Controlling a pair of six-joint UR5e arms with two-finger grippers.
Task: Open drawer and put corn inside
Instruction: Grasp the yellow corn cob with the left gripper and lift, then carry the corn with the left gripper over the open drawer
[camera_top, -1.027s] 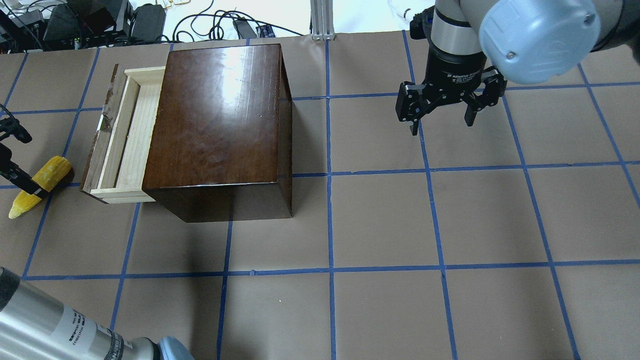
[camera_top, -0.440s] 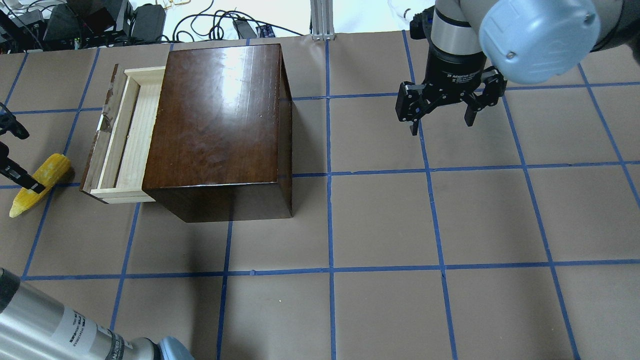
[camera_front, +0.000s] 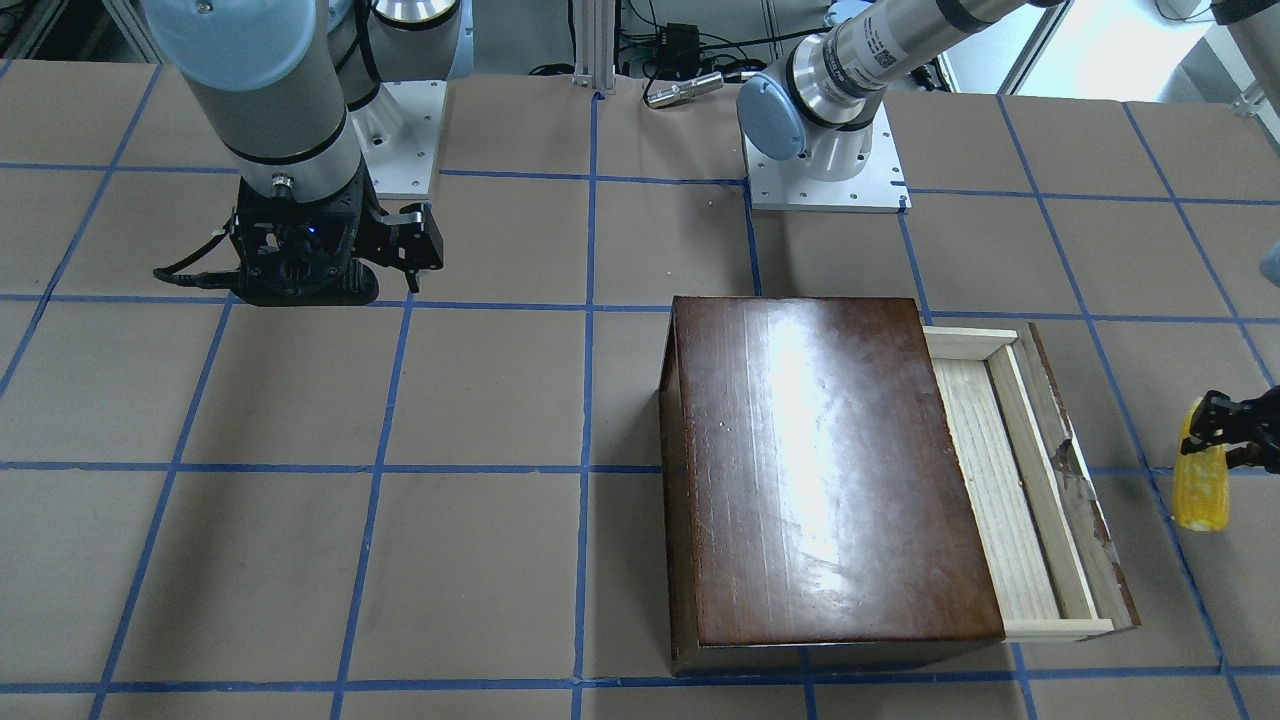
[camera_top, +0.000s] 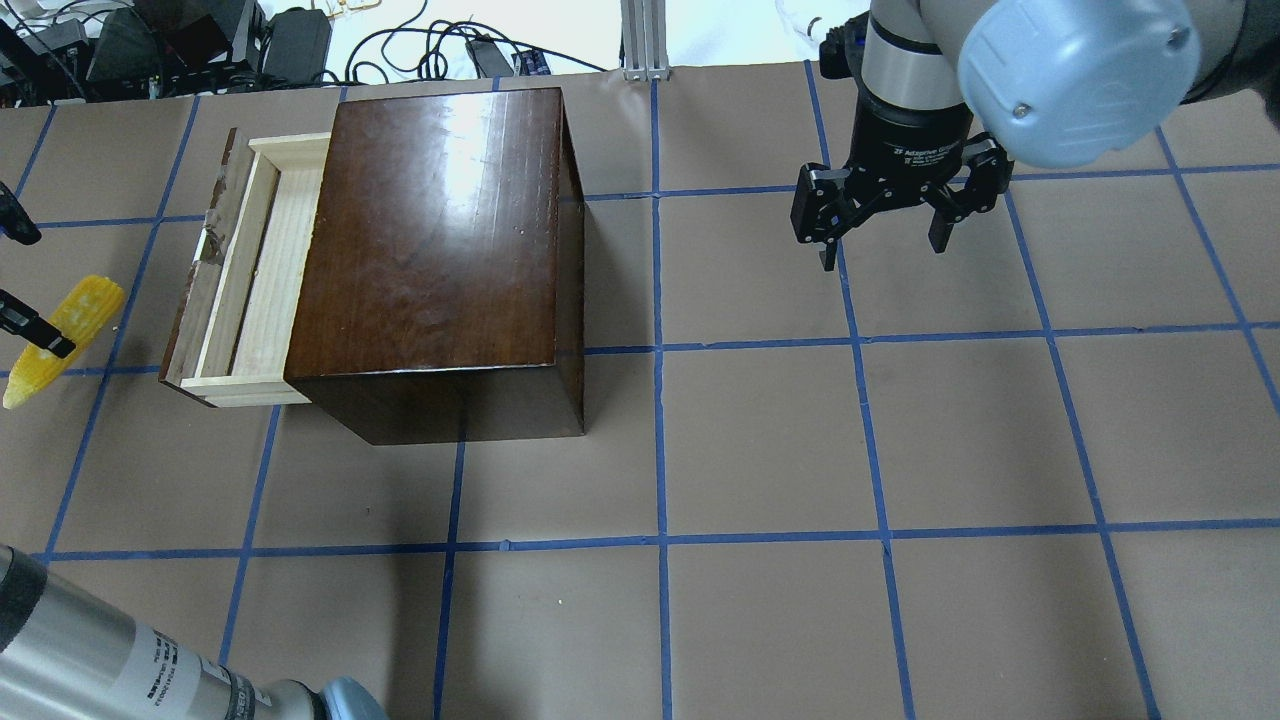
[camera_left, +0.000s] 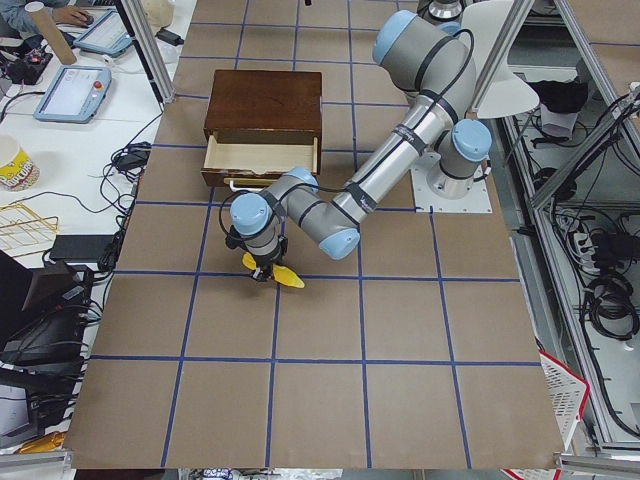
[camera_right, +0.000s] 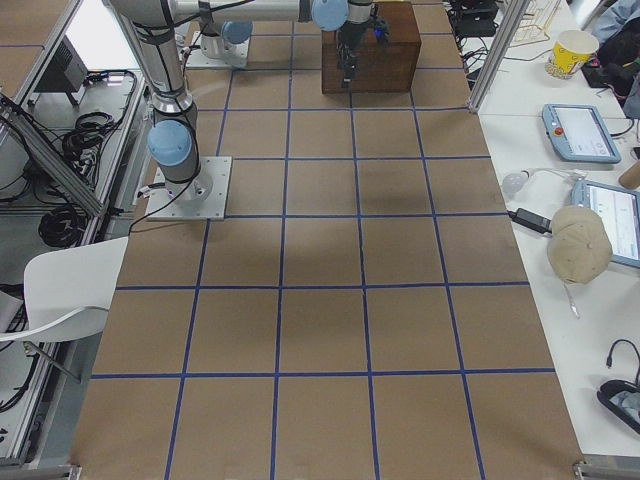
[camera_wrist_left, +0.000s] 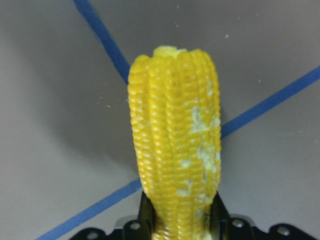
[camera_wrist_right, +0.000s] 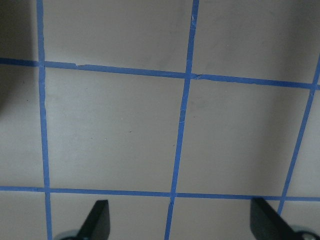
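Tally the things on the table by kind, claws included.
Corn: 1, yellow, held
Drawer: 1, pale wood, pulled partly open
Box: 1, dark brown
Claws: 2, the left claw shut on the corn, the right claw open and holding nothing
Total: 5

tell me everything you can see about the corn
The corn is a small bright yellow toy cob with rows of bumpy kernels, some scuffed pale. The left gripper is shut on it nearer the tapered end, with the blunt end sticking out, tilted. It seems to hang just clear of the brown table, outside the open drawer, beyond its front panel.
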